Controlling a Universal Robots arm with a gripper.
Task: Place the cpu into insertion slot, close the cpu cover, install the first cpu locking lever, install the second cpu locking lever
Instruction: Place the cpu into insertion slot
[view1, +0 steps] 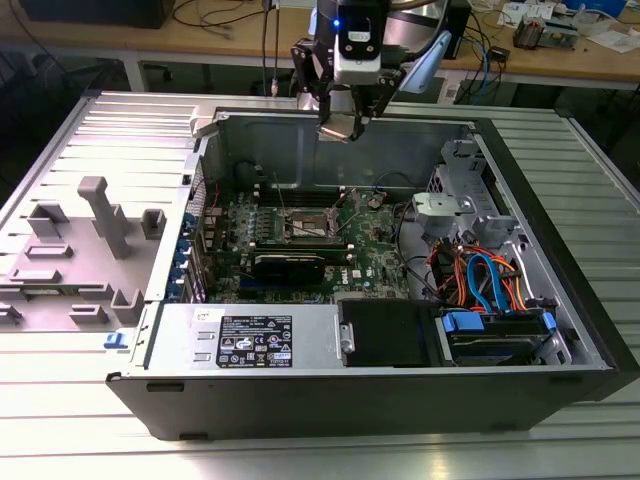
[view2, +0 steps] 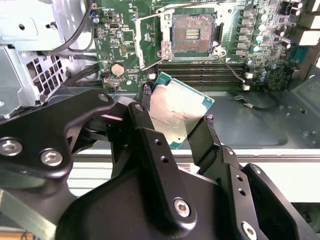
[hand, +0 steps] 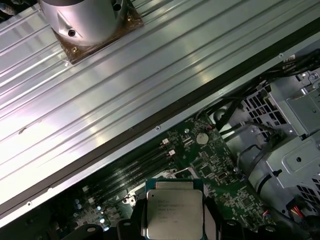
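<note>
One cpu (view2: 177, 112) is gripped edgewise by the tool (view2: 177, 106), one corner hidden by a finger; insertion slot (view1: 310, 226) noted at 6 o'clock, exterior view.

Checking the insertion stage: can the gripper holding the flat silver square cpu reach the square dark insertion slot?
Probably yes: the gripper holds the cpu above the open case, and the insertion slot lies uncovered below.

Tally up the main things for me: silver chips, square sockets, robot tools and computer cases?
cpu: 1, held in the tool
slot: 1, empty
tool: 1
case: 1, open
Total: 4
</note>
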